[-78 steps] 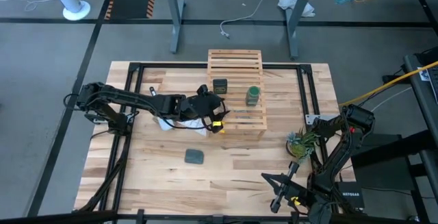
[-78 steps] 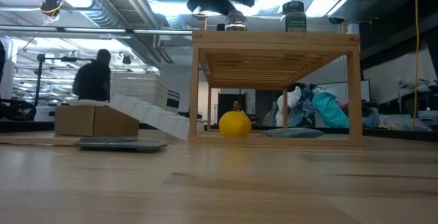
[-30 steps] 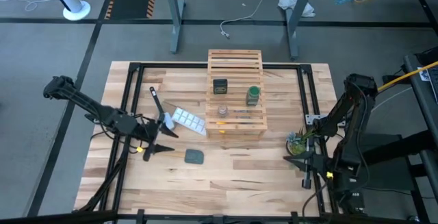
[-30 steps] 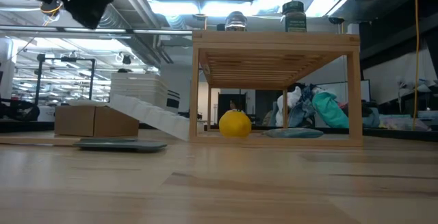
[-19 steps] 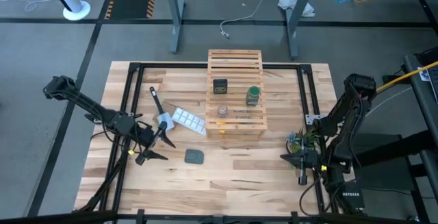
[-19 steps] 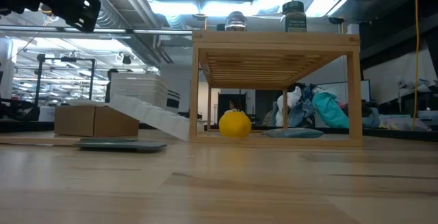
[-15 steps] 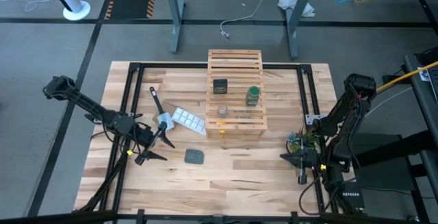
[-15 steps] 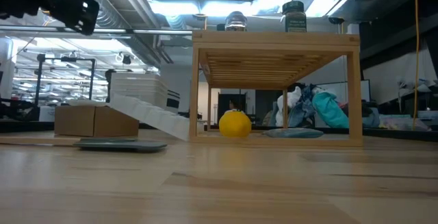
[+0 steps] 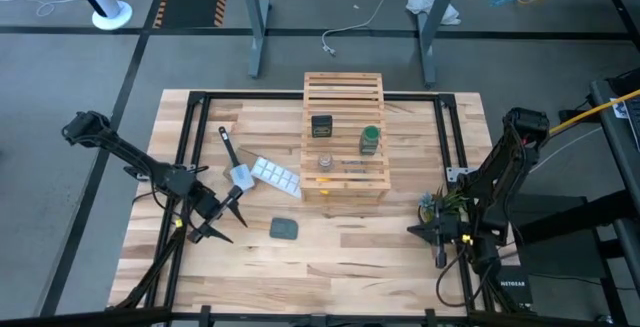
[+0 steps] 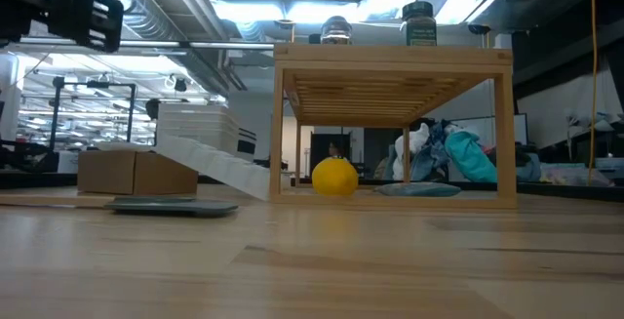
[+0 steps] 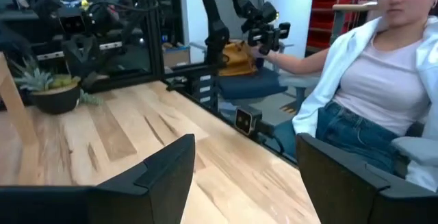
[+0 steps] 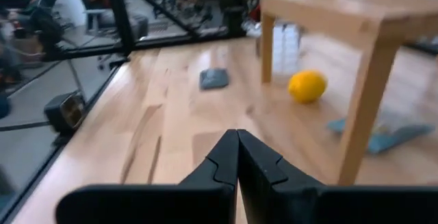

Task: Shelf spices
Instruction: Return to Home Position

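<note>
The light wooden slatted shelf [image 9: 345,132] stands at the table's far middle. On its top stand the dark boxy jar [image 9: 321,125], the green jar [image 9: 370,139] and the tiny clear jar [image 9: 325,161]. The low view shows the clear jar [image 10: 335,30] and the green jar [image 10: 420,23] upright on the top slats. My left gripper [image 9: 224,220] is open and empty above the table's left side, well away from the shelf. My right gripper [image 9: 415,232] is shut and empty near the table's right front.
A white ice-cube tray [image 9: 272,175] leans by the shelf's left side. A flat dark pad [image 9: 284,228] lies in front of it. A lemon [image 10: 334,177] sits under the shelf. A potted plant [image 9: 437,207] stands at the right. A person [image 11: 383,80] sits beyond the table.
My left gripper has drawn back a little toward the table's near left corner, still open. My right gripper has edged toward the table's far side, still shut. The three jars stand on the shelf unmoved.
</note>
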{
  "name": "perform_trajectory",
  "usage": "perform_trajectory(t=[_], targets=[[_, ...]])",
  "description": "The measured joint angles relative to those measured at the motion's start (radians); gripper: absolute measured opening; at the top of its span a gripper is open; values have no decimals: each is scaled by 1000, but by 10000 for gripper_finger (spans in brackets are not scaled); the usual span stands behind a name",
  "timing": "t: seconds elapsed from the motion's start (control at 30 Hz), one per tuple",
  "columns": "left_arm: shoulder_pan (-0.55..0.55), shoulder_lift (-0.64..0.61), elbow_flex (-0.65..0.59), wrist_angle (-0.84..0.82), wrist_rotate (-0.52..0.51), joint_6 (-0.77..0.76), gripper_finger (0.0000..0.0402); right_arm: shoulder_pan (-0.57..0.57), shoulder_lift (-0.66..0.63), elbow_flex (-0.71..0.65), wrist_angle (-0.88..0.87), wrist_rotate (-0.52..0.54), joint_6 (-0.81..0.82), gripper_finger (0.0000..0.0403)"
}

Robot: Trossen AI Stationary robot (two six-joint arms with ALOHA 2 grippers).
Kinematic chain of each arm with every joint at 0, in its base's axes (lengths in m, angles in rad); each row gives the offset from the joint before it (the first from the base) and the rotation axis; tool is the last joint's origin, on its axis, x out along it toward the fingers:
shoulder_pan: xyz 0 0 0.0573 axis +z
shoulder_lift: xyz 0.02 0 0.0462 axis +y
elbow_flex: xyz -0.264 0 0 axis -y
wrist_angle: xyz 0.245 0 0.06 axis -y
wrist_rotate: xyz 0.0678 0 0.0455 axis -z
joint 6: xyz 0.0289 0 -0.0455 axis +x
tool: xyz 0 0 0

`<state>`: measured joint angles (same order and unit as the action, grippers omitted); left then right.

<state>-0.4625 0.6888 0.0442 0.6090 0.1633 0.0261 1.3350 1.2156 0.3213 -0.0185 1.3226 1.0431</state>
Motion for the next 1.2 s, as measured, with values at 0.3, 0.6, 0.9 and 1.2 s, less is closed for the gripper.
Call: perform_trajectory(t=[0.3, 0.6, 0.9, 1.2], targets=[[0, 1, -35, -6, 2, -74, 245, 0, 0, -21, 85, -22, -1, 10], [0, 0, -35, -78, -94, -101, 245, 0, 0, -21, 79, -61, 0, 10], [0, 0, -35, -61, -96, -148, 245, -30, 0, -21, 410, -167, -279, 10], [0, 0, -35, -15, -86, -104, 245, -378, -2, -21, 883, -968, -835, 10]])
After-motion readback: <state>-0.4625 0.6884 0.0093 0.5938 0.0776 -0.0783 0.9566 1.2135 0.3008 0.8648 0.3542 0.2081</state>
